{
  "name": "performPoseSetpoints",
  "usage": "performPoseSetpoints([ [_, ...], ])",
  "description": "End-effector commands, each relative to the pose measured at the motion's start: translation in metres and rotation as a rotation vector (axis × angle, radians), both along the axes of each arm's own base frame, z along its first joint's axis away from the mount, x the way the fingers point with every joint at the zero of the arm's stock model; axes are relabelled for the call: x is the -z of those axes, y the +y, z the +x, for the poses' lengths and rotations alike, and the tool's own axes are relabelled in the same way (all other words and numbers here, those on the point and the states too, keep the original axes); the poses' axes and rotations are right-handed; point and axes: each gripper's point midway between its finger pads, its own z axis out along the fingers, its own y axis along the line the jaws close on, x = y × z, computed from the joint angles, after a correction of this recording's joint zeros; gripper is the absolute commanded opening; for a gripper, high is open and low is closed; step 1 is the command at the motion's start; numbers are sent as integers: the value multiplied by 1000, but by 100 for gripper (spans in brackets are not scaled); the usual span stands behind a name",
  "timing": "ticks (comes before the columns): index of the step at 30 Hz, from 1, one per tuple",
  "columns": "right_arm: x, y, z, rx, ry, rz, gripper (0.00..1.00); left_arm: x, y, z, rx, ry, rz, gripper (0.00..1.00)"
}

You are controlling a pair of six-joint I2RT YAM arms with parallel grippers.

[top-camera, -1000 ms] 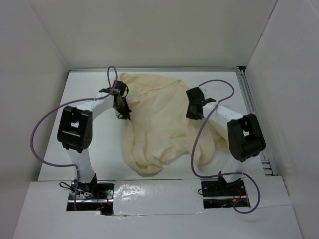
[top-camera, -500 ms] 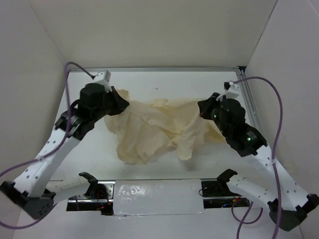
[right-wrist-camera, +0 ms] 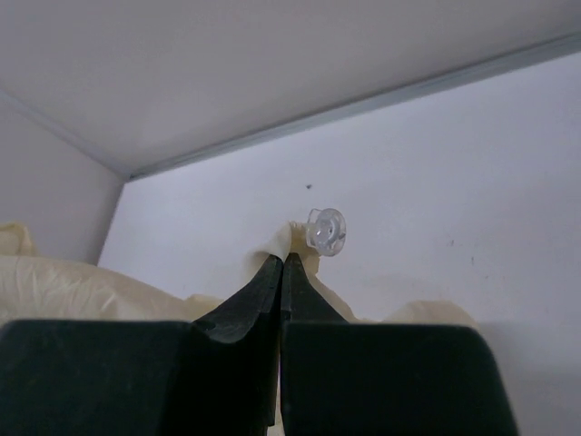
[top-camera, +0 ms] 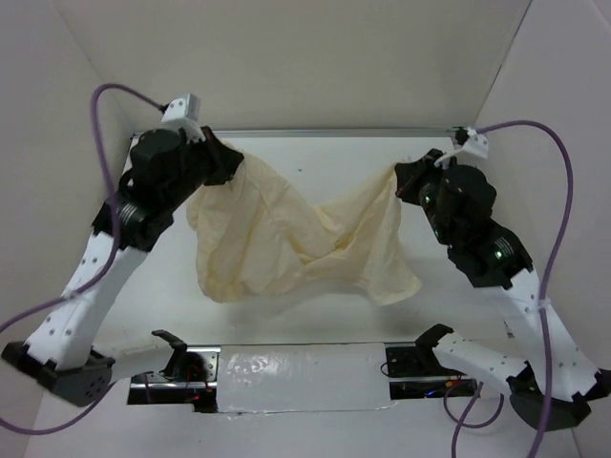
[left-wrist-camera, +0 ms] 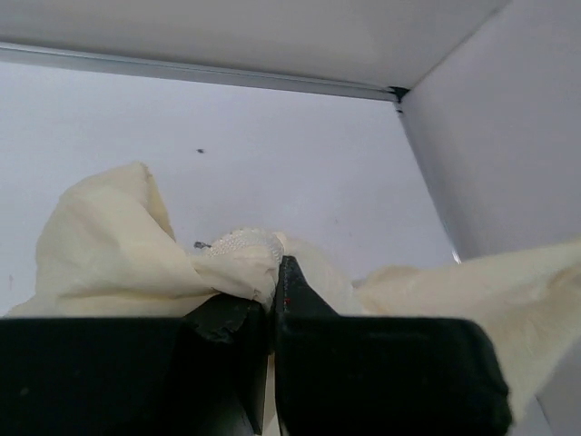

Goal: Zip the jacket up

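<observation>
- Left wrist view: the left gripper (left-wrist-camera: 275,272) pinches only a thin fold of the jacket (left-wrist-camera: 100,245), and so slim a bite could slip under the hanging weight.
- Opposite, the right gripper (right-wrist-camera: 281,265) is clamped on cloth beside a clear toggle (right-wrist-camera: 327,231), with the same risk.
- Between them the jacket sags crumpled above the table (top-camera: 325,162), its zipper unseen.
- Side walls (top-camera: 558,114) crowd both arms; open room lies toward the middle.

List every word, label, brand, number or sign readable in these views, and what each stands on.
None to quote. No lettering shows on the jacket, the table or the walls.
The clear snap near the right end effector bears no readable mark.
</observation>
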Motion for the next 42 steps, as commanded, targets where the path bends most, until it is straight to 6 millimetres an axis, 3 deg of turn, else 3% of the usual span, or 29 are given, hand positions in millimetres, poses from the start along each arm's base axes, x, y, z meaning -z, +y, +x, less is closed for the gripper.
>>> performPoseSetpoints([
  [1, 42, 8, 47, 15, 167, -75, 0, 40, 5, 64, -67, 131, 28, 14],
  [2, 56, 11, 58, 6, 211, -81, 0, 66, 0, 96, -87, 218, 44, 12],
  [3, 68, 14, 70, -2, 252, -89, 0, 92, 4, 109, -119, 315, 58, 12],
  [4, 94, 16, 97, -10, 330, -103, 0, 105, 11, 126, -145, 354, 67, 12],
  [5, 108, 17, 110, -10, 371, -113, 0, 133, 6, 159, -157, 413, 87, 13],
  [6, 108, 18, 125, -9, 389, -115, 0, 152, 14, 175, -181, 462, 113, 17],
  [7, 142, 17, 149, 9, 469, -141, 0, 161, 16, 190, -190, 481, 125, 19],
  [8, 155, 12, 161, 44, 504, -157, 0, 175, 14, 224, -199, 490, 132, 33],
  [9, 150, 11, 172, 58, 516, -157, 0, 192, 24, 230, -213, 549, 155, 38],
  [10, 179, 4, 188, 88, 582, -166, 7, 194, 27, 239, -212, 560, 151, 51],
  [11, 185, 1, 191, 107, 603, -167, 17, 199, 27, 254, -205, 556, 146, 73],
  [12, 187, 0, 194, 104, 619, -162, 29, 202, 37, 256, -217, 573, 133, 94],
  [13, 194, -3, 195, 102, 635, -148, 65, 206, 42, 248, -212, 599, 126, 99],
  [15, 206, -8, 190, 89, 647, -122, 87, 209, 51, 236, -196, 605, 100, 99],
  [16, 207, -11, 187, 92, 641, -113, 98, 208, 49, 219, -166, 591, 81, 99],
  [17, 199, -18, 183, 104, 615, -104, 98, 212, 50, 208, -156, 599, 78, 99],
  [18, 213, -22, 177, 105, 637, -104, 100, 212, 51, 198, -159, 600, 72, 99],
  [20, 217, -32, 170, 119, 652, -89, 100, 225, 52, 162, -173, 662, 67, 99],
  [21, 235, -33, 160, 108, 697, -87, 100, 229, 46, 148, -164, 687, 68, 99],
  [27, 288, -35, 131, 77, 785, -66, 100, 295, 13, 38, -129, 962, 94, 99],
  [31, 306, -22, 134, 5, 811, -48, 98, 322, -5, 12, -52, 1017, 77, 99],
  [34, 313, -3, 132, -101, 814, -36, 72, 340, -11, 22, -25, 1029, 63, 99],
  [35, 313, 5, 128, -145, 809, -26, 31, 346, -9, 27, -35, 1031, 70, 96],
  [36, 311, 8, 125, -156, 801, -20, 15, 357, -9, 41, -47, 1034, 79, 87],
  [37, 300, 14, 121, -178, 773, -19, 3, 364, -7, 47, -59, 1052, 85, 69],
  [39, 299, 22, 104, -217, 776, -27, 0, 366, -2, 74, -77, 1060, 87, 50],
  [40, 280, 34, 95, -252, 728, -35, 0, 367, 3, 85, -112, 1051, 98, 15],
  [41, 286, 38, 80, -275, 742, -40, 0, 365, 13, 99, -141, 1033, 95, 2],
  [42, 281, 54, 59, -325, 738, -31, 0, 359, 24, 126, -166, 980, 92, 0],
])
